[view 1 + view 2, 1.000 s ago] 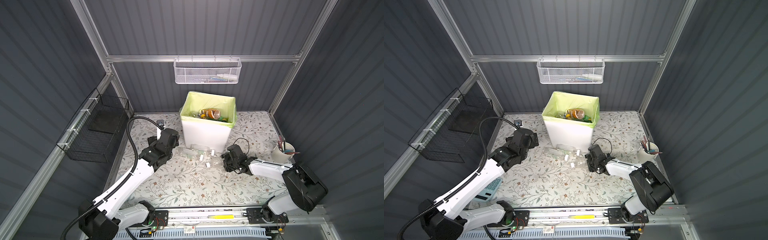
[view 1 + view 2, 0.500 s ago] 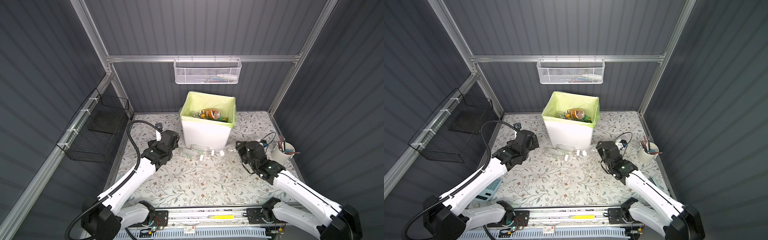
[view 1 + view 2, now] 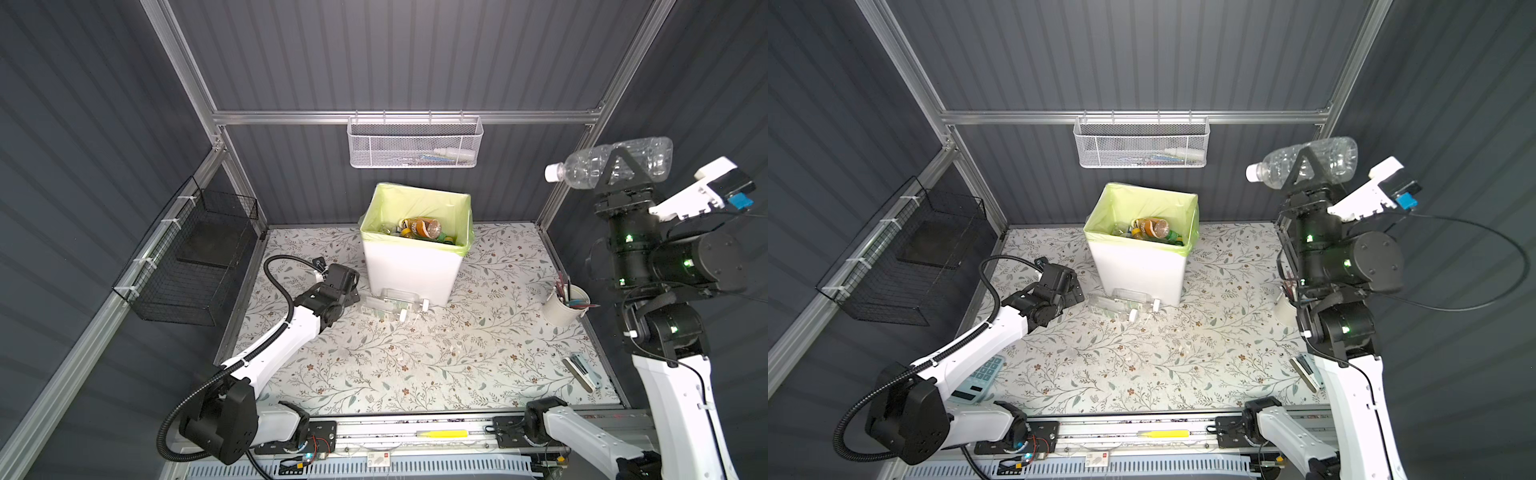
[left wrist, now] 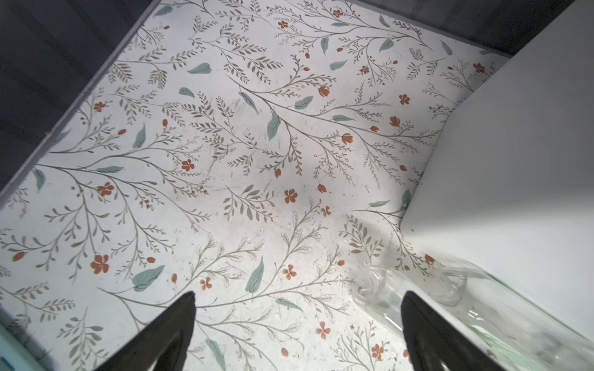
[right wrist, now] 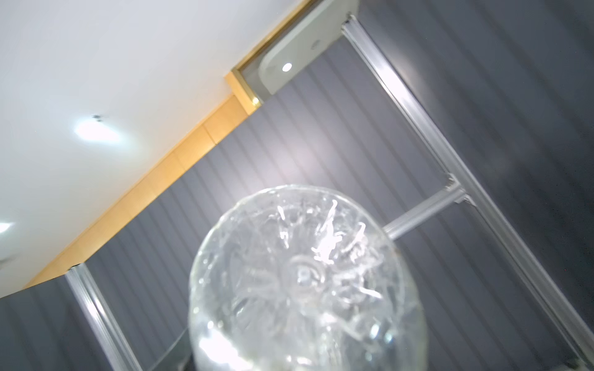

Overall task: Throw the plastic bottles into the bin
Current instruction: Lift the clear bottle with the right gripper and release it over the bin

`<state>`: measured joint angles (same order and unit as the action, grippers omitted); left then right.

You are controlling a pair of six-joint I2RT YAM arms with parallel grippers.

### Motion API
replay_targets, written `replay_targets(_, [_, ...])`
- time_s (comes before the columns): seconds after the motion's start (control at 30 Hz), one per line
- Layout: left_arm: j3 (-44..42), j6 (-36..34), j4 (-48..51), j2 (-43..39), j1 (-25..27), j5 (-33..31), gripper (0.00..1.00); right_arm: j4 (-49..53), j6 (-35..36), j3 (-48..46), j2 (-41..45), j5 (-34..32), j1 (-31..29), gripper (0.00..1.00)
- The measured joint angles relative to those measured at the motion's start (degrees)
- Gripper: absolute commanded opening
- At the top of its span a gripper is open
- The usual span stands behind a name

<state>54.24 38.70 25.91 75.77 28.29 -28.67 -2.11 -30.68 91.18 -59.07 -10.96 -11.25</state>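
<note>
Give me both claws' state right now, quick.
Left claw: open, holding nothing.
Right claw: closed on a clear bottle, held up high.

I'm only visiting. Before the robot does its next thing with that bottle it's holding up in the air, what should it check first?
1. Right fingers grip the clear bottle: ok.
2. Clear bottle above the bin: not ok. It hangs high and to the right of the bin in both top views.
3. Room in the bin: ok. The contents lie below the rim.
4. Left fingers open: ok.
5. Table bottles centred between the left fingers: not ok. One lies by one finger.
</note>
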Motion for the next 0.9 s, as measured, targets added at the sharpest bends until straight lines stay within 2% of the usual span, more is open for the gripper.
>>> replay_targets(0.13, [-0.46, 1.9, -0.92, 0.0, 0.0, 2.21, 1.0, -1.22, -1.57, 2.19, -10.58, 7.91, -2.38, 0.61])
replay_targets(0.2, [-0.76, 2.67, -1.31, 0.0, 0.0, 3.04, 1.0, 1.57, -1.25, 3.82, -17.7, 11.13, -4.96, 0.73])
replay_targets(0.27, [-0.98, 3.43, -1.57, -0.02, 0.0, 3.8, 1.0, 6.97, -0.13, 7.26, -26.88, 13.66, -7.58, 0.93])
replay_targets(0.33, [-1.07, 4.02, -1.55, -0.02, 0.0, 4.39, 1.0, 12.02, 1.92, 9.22, -32.89, 14.49, -9.38, 0.98])
replay_targets(0.4, [-1.16, 4.35, -1.55, -0.13, 0.0, 4.7, 1.0, 16.63, 3.89, 9.6, -35.41, 14.01, -10.71, 0.99])
replay_targets(0.5, [-1.49, 4.92, -1.53, -0.98, 0.0, 4.98, 1.0, 20.09, 6.6, 10.25, -32.92, 11.43, -11.32, 0.99])
replay_targets(0.7, [-1.62, 8.2, -1.73, -3.41, 0.0, 7.06, 1.0, 14.53, 10.29, 9.01, -15.39, 5.53, -10.29, 0.99])
replay_targets(0.83, [-4.24, 13.22, -4.04, -3.91, 0.02, 11.02, 1.0, 9.55, 9.64, 2.19, -5.68, 3.61, -7.06, 0.99])
replay_targets(0.9, [-6.1, 16.39, -5.44, -3.85, 0.22, 13.09, 1.0, 8.46, 8.5, -2.97, -3.54, 3.15, -4.83, 0.99])
